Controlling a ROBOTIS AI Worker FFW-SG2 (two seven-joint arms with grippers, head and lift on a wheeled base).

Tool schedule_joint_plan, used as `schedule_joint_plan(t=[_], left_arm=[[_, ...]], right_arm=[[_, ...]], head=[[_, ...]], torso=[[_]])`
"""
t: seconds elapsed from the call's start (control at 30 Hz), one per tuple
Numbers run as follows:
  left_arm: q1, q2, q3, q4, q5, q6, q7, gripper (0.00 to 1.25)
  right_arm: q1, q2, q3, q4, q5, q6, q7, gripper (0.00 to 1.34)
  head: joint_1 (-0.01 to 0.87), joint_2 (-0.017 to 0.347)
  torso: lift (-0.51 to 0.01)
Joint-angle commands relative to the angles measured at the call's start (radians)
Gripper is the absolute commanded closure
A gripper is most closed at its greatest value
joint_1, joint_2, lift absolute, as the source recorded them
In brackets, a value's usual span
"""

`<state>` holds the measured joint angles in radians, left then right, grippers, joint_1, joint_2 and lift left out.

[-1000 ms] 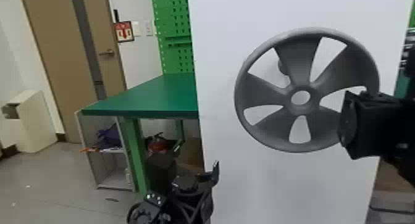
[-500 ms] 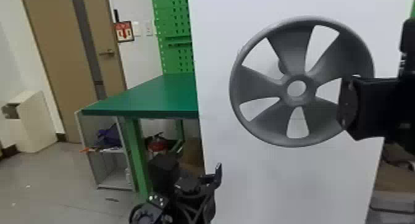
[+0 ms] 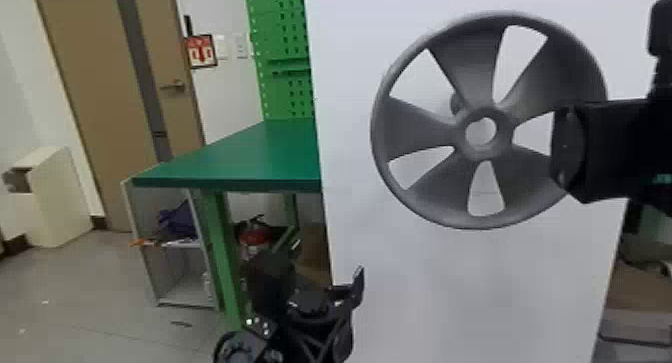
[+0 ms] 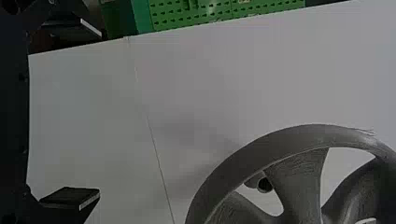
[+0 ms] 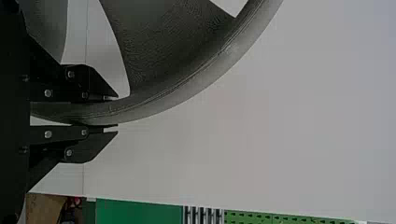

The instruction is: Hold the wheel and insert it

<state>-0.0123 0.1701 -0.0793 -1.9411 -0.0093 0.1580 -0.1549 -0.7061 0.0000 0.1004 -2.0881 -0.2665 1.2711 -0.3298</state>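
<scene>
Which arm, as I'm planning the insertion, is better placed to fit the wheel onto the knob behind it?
Right, I'd say: the right claw grips the wheel by its rim, and the knob shows through a gap. The left claw is open and empty.

White upright panel [image 3: 450,287], 1 dark peg [image 4: 264,184] on its face, green table [image 3: 240,157] partly behind it

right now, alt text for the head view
A gray five-spoked wheel held upright by its rim in the jaws of the right arm, before a white panel. The left arm is lower; a green table stands behind.
</scene>
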Motion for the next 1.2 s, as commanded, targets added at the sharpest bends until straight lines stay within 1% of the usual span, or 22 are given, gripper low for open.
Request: schedule_joint_plan(t=[0.0, 0.2, 0.43, 0.9, 1.17], left_arm=[[-0.005, 0.006, -0.011, 0.005, 0.002, 0.001, 0.0, 0.1], [-0.006, 0.009, -0.017, 0.01, 0.005, 0.003, 0.0, 0.1], [-0.006, 0.014, -0.02, 0.01, 0.005, 0.005, 0.0, 0.1], [-0.009, 0.016, -0.025, 0.014, 0.006, 0.005, 0.0, 0.1], [-0.009, 0.016, -0.027, 0.016, 0.008, 0.005, 0.0, 0.1]], right_arm=[[-0.026, 0.001, -0.002, 0.007, 0.003, 0.027, 0.0, 1.19], [-0.053, 0.001, 0.001, 0.019, 0.003, 0.04, 0.0, 1.19], [-0.101, 0.001, 0.012, 0.051, 0.0, 0.073, 0.0, 1.19], [-0.136, 0.001, 0.041, 0.091, -0.007, 0.068, 0.002, 1.19], [-0.147, 0.001, 0.039, 0.103, -0.005, 0.063, 0.002, 1.19]], head=[[0.344, 0.322], [0.344, 0.324], [0.344, 0.322], [0.344, 0.324], [0.344, 0.322]], torso=[[-0.443], [-0.443], [-0.443], [-0.443], [-0.443]])
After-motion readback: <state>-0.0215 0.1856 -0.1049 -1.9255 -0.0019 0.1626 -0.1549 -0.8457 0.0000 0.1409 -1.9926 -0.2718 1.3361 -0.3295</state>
